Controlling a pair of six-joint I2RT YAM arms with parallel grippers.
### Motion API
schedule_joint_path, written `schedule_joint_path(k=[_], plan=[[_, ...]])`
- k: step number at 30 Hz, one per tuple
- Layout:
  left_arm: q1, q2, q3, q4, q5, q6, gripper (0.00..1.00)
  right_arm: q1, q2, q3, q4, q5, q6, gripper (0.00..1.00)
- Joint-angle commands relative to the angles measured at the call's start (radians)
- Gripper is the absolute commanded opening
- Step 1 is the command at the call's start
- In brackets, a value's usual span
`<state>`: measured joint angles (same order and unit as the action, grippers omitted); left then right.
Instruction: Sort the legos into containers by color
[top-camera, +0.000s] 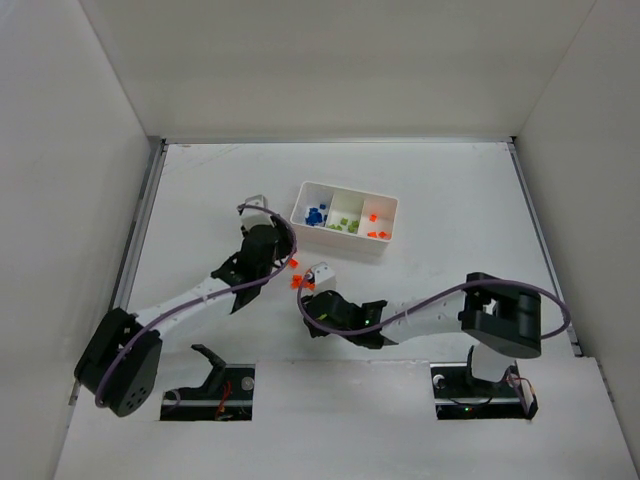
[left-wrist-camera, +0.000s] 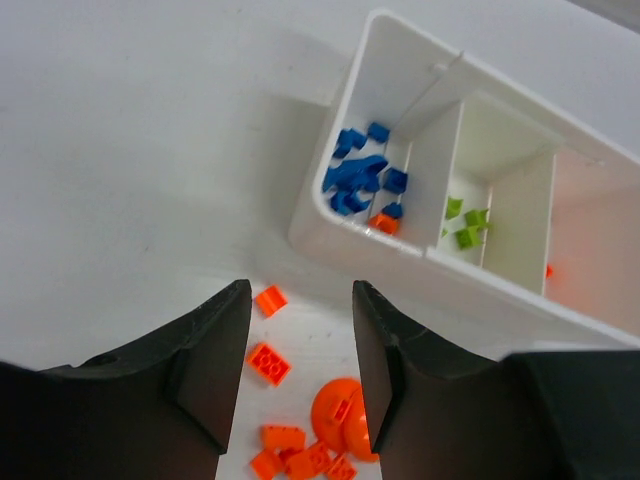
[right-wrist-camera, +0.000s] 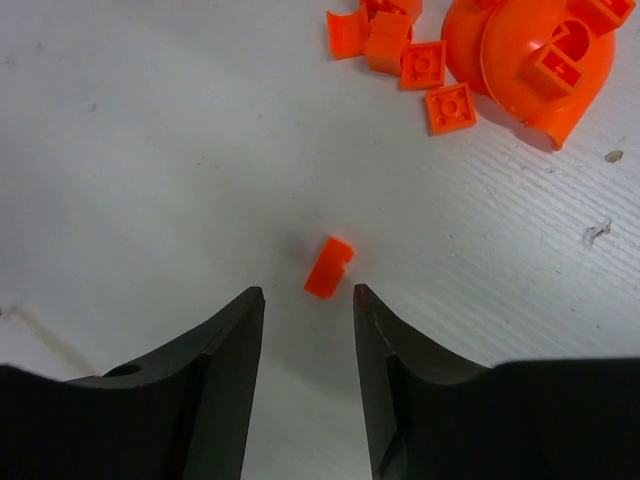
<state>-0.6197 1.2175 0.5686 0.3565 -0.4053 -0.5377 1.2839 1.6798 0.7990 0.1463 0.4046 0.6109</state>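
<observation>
The right claw (right-wrist-camera: 307, 318) is hanging low over the tabletop (right-wrist-camera: 150, 150) with its fingers apart, gripping nothing. A small orange brick (right-wrist-camera: 328, 266) is lying just ahead of the gap between its tips, not touching either finger. Farther out, a cluster of orange bricks (right-wrist-camera: 400, 50) is sitting beside a larger orange dome piece (right-wrist-camera: 530, 60).

The left claw (left-wrist-camera: 300, 325) is also hovering with its fingers spread and empty. Several loose orange pieces (left-wrist-camera: 268, 363) are showing in the gap below it, near the same dome. Beyond them the white tray (left-wrist-camera: 350, 250) is resting on the tabletop. Its left compartment is holding blue bricks (left-wrist-camera: 362, 180) with one stray orange brick (left-wrist-camera: 383, 223) at the near wall. The middle one is holding green bricks (left-wrist-camera: 467, 225), and the right one a few orange ones (top-camera: 375, 232).
</observation>
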Motion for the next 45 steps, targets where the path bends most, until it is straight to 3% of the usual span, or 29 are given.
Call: schedule_joint_path(k=[1, 4, 8, 11, 16, 21, 25, 30, 36, 41, 45], plan=[[-0.007, -0.097, -0.087, -0.043, -0.038, -0.053, 0.41, -0.001, 0.046, 0.06, 0.013, 0.066, -0.017, 0.44], [-0.015, -0.147, -0.142, -0.102, -0.038, -0.093, 0.4, -0.005, 0.07, 0.085, -0.011, 0.092, -0.013, 0.38], [-0.053, -0.194, -0.208, -0.14, -0.047, -0.125, 0.38, -0.008, 0.093, 0.112, -0.053, 0.126, -0.011, 0.18], [-0.094, -0.205, -0.21, -0.186, -0.043, -0.153, 0.38, -0.008, 0.045, 0.105, -0.086, 0.132, 0.006, 0.12], [-0.205, -0.178, -0.2, -0.189, -0.111, -0.177, 0.39, -0.059, -0.156, 0.042, -0.111, 0.143, -0.01, 0.11], [-0.261, -0.096, -0.184, -0.133, -0.133, -0.169, 0.39, -0.237, -0.319, 0.029, -0.109, 0.128, -0.098, 0.12], [-0.288, -0.056, -0.171, -0.117, -0.136, -0.169, 0.37, -0.387, -0.332, 0.071, -0.099, 0.108, -0.151, 0.13], [-0.331, -0.033, -0.171, -0.093, -0.161, -0.192, 0.35, -0.533, -0.224, 0.121, -0.042, 0.106, -0.195, 0.14], [-0.344, -0.004, -0.168, -0.094, -0.208, -0.196, 0.34, -0.596, -0.138, 0.183, -0.014, 0.108, -0.214, 0.21], [-0.343, 0.005, -0.167, -0.103, -0.228, -0.188, 0.34, -0.59, -0.161, 0.186, -0.005, 0.122, -0.221, 0.49], [-0.338, 0.031, -0.161, -0.106, -0.222, -0.185, 0.3, -0.556, -0.212, 0.143, -0.002, 0.145, -0.215, 0.59]])
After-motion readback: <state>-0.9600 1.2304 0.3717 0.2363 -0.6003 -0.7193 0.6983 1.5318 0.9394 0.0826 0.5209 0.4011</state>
